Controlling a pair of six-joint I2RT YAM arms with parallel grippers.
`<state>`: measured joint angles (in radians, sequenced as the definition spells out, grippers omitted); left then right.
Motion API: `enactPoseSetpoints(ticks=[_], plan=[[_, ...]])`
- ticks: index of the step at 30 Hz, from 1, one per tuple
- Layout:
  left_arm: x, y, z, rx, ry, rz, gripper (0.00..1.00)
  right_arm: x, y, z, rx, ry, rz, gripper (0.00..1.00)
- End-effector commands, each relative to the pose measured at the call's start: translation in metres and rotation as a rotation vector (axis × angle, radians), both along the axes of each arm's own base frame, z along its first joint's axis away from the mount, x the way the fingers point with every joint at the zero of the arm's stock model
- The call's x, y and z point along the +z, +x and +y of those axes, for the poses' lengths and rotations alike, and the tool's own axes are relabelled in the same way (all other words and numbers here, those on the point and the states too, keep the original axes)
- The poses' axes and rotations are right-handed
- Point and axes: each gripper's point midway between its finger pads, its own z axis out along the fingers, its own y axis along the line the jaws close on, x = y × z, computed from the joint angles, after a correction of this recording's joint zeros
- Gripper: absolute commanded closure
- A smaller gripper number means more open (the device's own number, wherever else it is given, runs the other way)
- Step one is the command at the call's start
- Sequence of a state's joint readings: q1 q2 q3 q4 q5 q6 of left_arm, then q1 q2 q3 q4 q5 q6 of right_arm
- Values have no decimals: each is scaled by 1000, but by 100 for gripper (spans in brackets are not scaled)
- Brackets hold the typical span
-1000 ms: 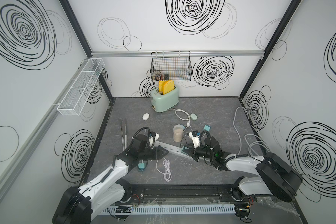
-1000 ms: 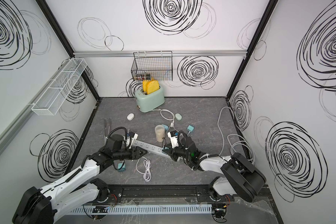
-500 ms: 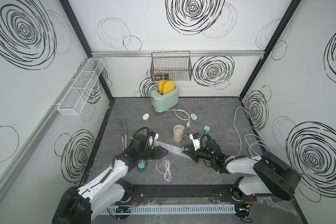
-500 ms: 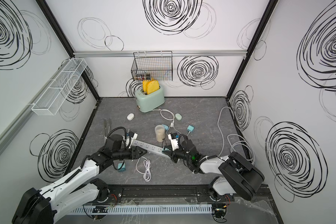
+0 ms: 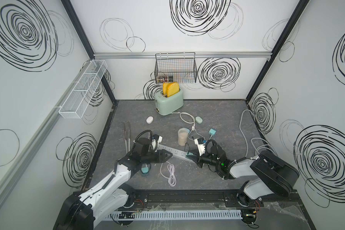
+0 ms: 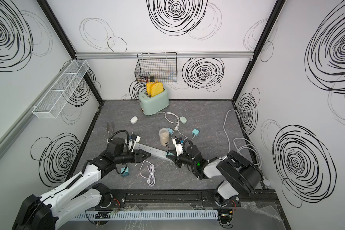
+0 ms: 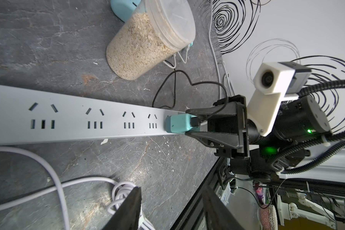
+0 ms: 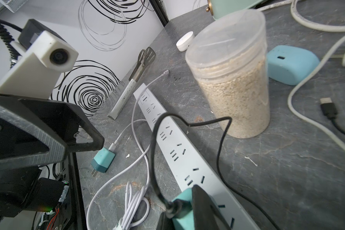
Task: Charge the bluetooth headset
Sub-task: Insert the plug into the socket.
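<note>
No real change: right gripper (image 7: 186,122) stayed clenched on teal adapter (image 7: 176,124) at power strip (image 7: 78,121) end, centre of bench (image 5: 217,111). Left gripper (image 5: 167,156) released, empty. Insertion judged nearly complete.

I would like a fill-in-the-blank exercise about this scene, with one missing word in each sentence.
1. The right gripper is shut on a teal square charger plug with a ___ cable.
2. The mint-green toaster holds ___ yellow slices.
3. The clear plastic jar of pale grain stands ___ near the long grey power strip.
Missing words: black; two; upright.
</note>
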<state>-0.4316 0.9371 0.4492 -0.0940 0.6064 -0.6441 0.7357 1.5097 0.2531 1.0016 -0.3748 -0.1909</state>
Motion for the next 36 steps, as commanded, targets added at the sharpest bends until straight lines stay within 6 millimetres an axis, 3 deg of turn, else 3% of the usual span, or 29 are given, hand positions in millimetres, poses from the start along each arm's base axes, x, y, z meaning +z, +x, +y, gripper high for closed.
enactPoseSetpoints(ticks=[1, 12, 26, 36], plan=[[11, 4, -2, 2, -34, -38, 46, -69, -29, -17, 14, -182, 215, 96], [11, 5, 0, 8, -31, -34, 47, -87, -37, -18, 21, -200, 252, 98], [12, 9, 4, 17, -58, -11, 46, -80, -45, -21, -38, -160, 223, 99], [12, 9, 4, 13, -64, -6, 46, -94, -48, -24, -45, -164, 244, 100]])
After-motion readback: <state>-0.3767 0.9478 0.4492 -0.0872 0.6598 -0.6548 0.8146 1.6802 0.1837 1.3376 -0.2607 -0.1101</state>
